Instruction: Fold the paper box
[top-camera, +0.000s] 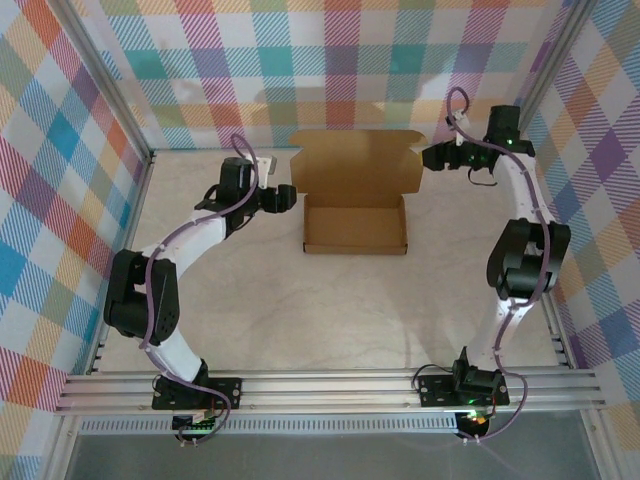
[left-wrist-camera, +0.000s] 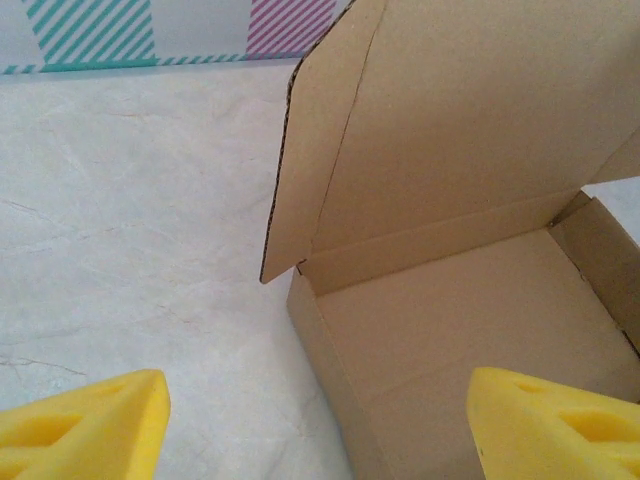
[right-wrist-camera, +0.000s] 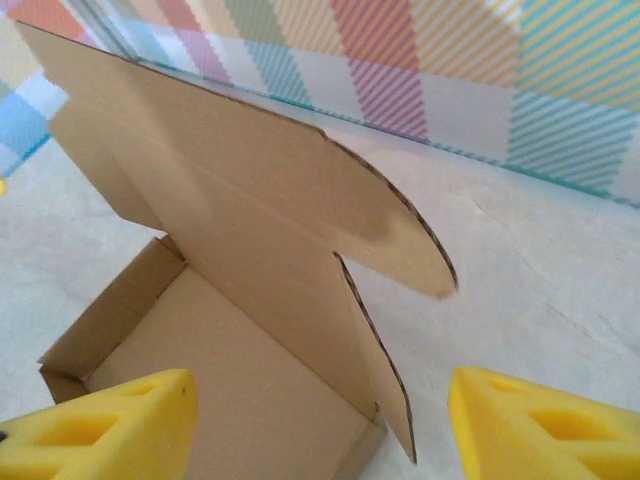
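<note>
The paper box (top-camera: 355, 228) of plain brown cardboard sits mid-table as a shallow tray, its lid (top-camera: 355, 162) standing up at the far side with rounded side flaps. My left gripper (top-camera: 286, 197) hovers just left of the tray's far-left corner. In the left wrist view its yellow fingers (left-wrist-camera: 90, 428) stand wide apart, straddling the box's left wall (left-wrist-camera: 330, 400) without touching it. My right gripper (top-camera: 431, 156) is at the lid's right end. Its yellow fingers (right-wrist-camera: 545, 425) are spread either side of the lid's right flap (right-wrist-camera: 385, 400), gripping nothing.
Checkered walls (top-camera: 70, 150) close in the pale marbled table (top-camera: 300, 310) on the left, back and right. An aluminium rail (top-camera: 330, 385) with both arm bases runs along the near edge. Bare tabletop lies in front of the box.
</note>
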